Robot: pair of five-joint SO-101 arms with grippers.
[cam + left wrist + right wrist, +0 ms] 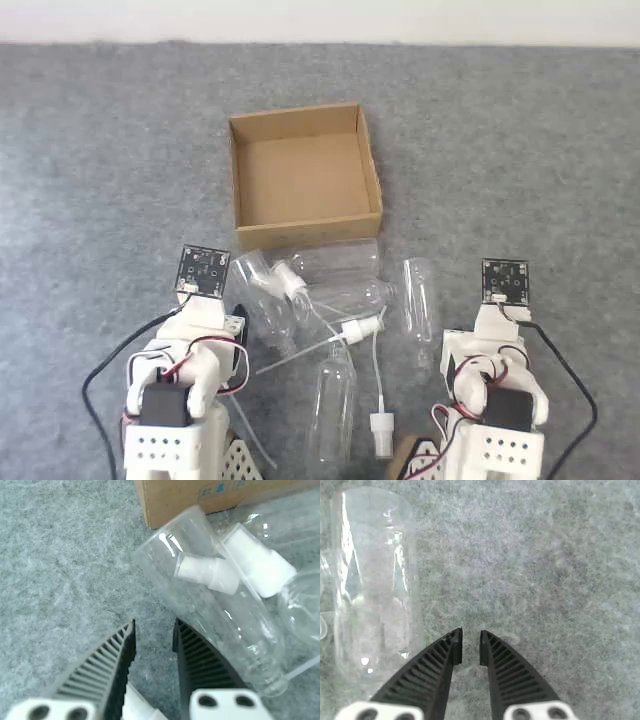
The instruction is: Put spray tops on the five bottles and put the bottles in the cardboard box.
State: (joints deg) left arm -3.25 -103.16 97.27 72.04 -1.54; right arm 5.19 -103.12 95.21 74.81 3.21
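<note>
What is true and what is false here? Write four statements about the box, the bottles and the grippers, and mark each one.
1. The cardboard box has no bottle in it. True.
2. The bottles stand upright. False: the clear bottles lie on their sides.
3. The right gripper holds a bottle. False: the right gripper holds nothing.
4. A loose spray top lies between the two arms. True.

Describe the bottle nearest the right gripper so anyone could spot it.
Start at the cardboard box, then drop to the heap of clear bottles before it. Your bottle lies beside the right gripper, apart from the others at the heap's edge.
</note>
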